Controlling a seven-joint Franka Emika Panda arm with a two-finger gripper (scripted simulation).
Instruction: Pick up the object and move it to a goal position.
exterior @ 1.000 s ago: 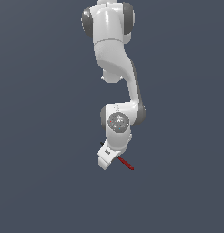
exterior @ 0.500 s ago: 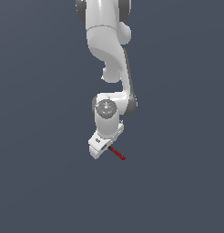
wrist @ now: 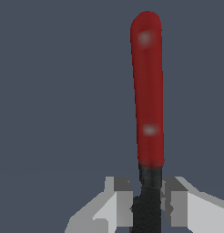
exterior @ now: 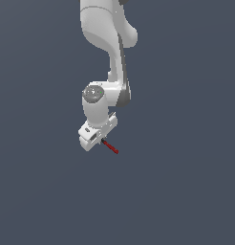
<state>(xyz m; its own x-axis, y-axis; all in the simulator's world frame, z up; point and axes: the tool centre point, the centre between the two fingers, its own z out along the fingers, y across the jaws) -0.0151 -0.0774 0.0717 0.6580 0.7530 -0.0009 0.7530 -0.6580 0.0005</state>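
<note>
The object [exterior: 111, 147] is a thin stick, red at its free end and black at the held end. It juts out from the white gripper [exterior: 102, 140] toward the exterior view's lower right, lifted above the grey ground. In the wrist view the object [wrist: 148, 95] stands between the two grey fingers [wrist: 124, 195], which close on its black part, so my gripper [wrist: 147, 200] is shut on it.
The white arm [exterior: 107, 52] reaches down from the top of the exterior view. Around it lies only plain dark grey surface.
The arm has swung toward the exterior view's left and the gripper has risen slightly, carrying the object with it. The grip is unchanged.
</note>
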